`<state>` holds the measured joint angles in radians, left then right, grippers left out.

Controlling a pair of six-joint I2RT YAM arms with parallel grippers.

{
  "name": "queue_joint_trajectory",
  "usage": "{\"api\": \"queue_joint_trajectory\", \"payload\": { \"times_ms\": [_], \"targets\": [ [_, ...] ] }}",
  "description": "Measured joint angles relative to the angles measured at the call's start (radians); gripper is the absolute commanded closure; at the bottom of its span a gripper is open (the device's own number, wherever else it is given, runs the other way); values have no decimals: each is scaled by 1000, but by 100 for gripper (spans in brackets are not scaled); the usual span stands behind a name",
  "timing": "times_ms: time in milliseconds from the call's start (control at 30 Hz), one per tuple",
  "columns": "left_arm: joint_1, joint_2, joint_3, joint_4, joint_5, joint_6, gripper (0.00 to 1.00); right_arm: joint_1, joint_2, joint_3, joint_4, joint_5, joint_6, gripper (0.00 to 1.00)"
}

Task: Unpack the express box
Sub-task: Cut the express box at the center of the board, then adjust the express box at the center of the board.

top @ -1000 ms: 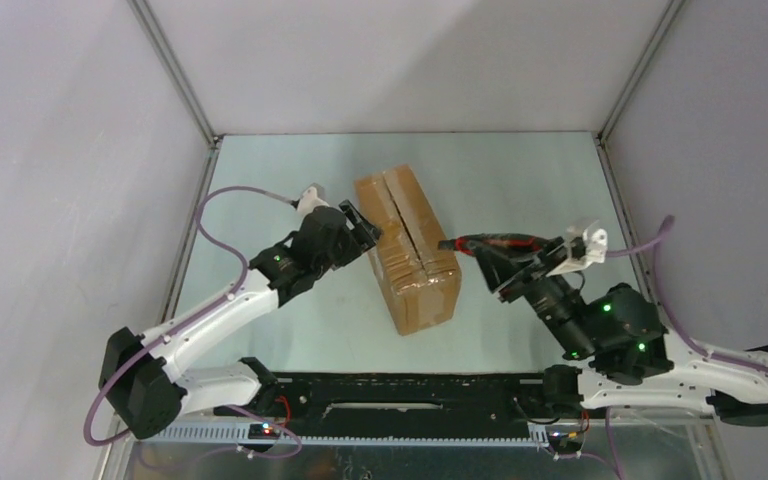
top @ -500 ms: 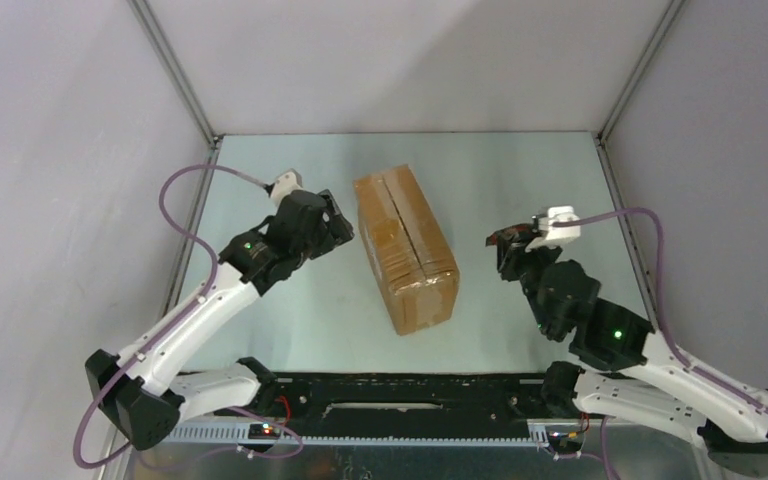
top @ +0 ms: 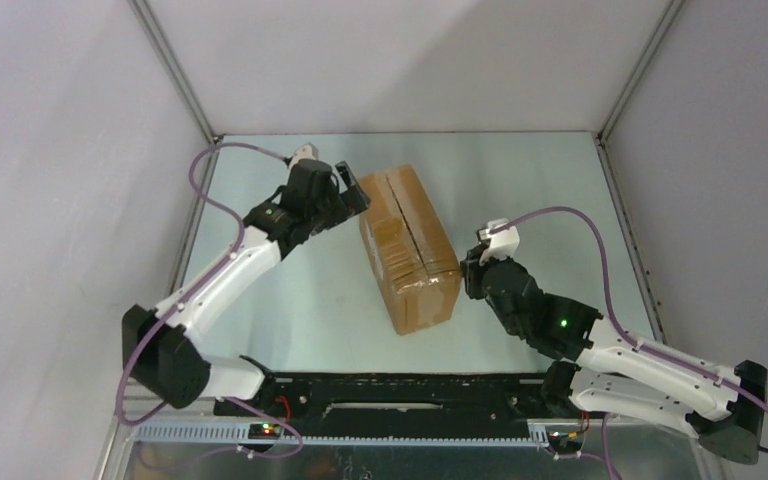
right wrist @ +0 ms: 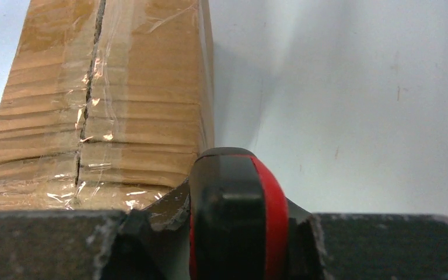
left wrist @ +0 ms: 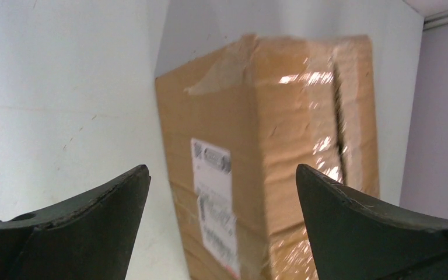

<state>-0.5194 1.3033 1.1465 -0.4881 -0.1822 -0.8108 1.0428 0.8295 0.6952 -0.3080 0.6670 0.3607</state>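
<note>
Grey walls [top: 80, 150] are closing in the pale table [top: 290, 300] on three sides, a black rail [top: 400, 385] is running along its near edge, and purple cables [top: 210, 200] are looping off both arms. Nothing is lying between either arm and the carton. The express box [top: 407, 245] is sitting near the middle of the table, turned at a slant so its long axis is running from far left to near right. It is brown corrugated cardboard, oblong, with its flaps shut. Glossy clear tape [right wrist: 140, 70] is wrinkling along the dark seam down its top, and a small white printed label [left wrist: 213, 160] is showing on its left side. The left gripper [top: 350, 192] is hovering just beside the box's far left corner with its jaws spread wide. It is grasping nothing, and the wrist view is showing the carton beyond the two fingertips, with the right one overlapping it. The right gripper [top: 472, 270] is sitting close to the box's right side near its near end, clenched on a black-and-red tool [right wrist: 233, 216]. Whether that tool is touching the cardboard is not possible to tell.
</note>
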Motion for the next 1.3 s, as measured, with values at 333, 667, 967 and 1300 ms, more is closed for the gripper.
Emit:
{"api": "queue_joint_trajectory", "payload": {
  "times_ms": [333, 667, 967, 1300],
  "targets": [
    [12, 188, 110, 62, 48, 15, 28, 19, 24, -14, 28, -36, 46, 100],
    [-5, 168, 40, 155, 17, -63, 52, 23, 23, -33, 37, -39, 76, 100],
    [-32, 157, 31, 148, -67, -89, 45, 30, -78, -40, 13, -33, 93, 100],
    [-25, 75, 41, 1, -142, -19, 29, 113, -206, -40, -173, -26, 217, 100]
  ]
}}
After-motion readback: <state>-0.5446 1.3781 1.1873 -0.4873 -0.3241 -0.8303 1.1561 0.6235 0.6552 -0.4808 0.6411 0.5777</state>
